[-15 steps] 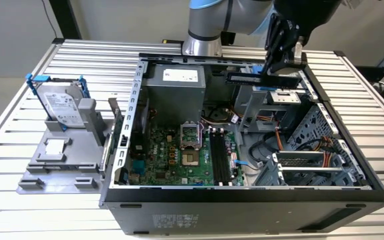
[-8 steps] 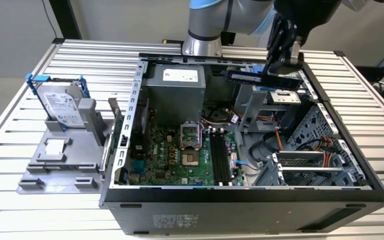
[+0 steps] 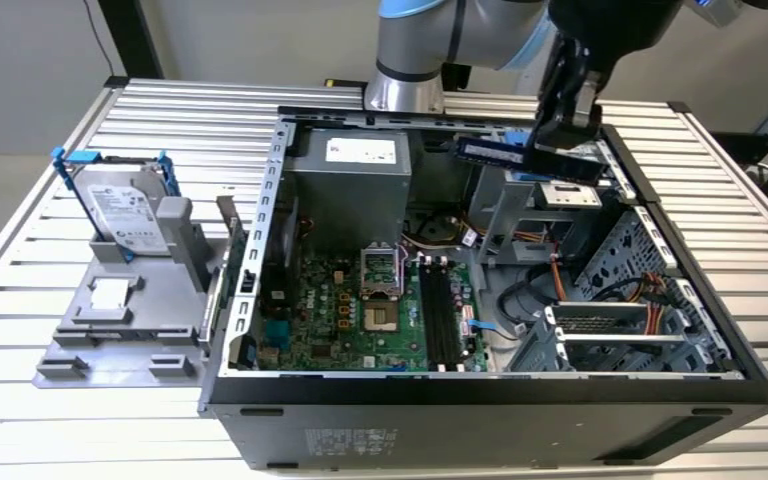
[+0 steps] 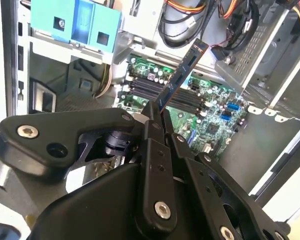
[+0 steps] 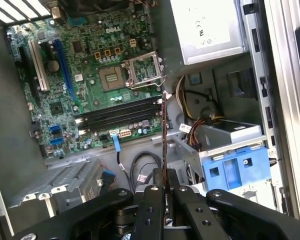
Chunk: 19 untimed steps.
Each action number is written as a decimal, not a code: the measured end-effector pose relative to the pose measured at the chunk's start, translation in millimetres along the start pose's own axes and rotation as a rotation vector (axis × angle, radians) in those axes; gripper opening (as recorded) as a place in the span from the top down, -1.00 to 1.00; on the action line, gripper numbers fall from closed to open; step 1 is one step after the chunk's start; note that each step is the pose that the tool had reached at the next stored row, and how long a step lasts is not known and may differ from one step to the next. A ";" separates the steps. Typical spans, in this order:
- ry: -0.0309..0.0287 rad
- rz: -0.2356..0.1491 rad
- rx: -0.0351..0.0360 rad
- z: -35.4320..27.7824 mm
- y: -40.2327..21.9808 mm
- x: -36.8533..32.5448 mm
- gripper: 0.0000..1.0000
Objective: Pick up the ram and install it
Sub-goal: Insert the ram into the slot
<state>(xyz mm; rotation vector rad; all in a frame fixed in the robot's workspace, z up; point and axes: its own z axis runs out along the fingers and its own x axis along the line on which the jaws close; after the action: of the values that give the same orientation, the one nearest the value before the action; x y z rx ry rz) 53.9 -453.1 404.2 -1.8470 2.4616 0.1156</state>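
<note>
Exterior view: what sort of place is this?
Probably a robotics lab workbench for computer assembly: an open desktop case sits on a slatted metal table, a hard drive stands in a grey fixture, and the gripper holds the ram above the case.

My claw [image 3: 547,148] hangs over the far end of the open case [image 3: 491,420] with the ram [image 3: 491,150] pinched between its fingers, just above the drive bay [image 3: 571,195] and well apart from the memory slots [image 3: 440,315]. Those slots sit on the motherboard [image 3: 344,320], which lies flat on the case floor — power supply [image 3: 351,170] behind it. On the exterior view's left, beside the case, the hard drive [image 3: 124,210] stands upright on a stand [image 3: 104,340] — everything's on the slatted table [image 3: 37,420].
</note>
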 end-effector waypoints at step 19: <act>-0.0042 0.182 0.0173 0.0 0.6 0.2 1.00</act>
<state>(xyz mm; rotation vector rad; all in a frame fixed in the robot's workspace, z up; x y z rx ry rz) 53.3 -453.1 404.2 -1.6111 2.6147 0.1061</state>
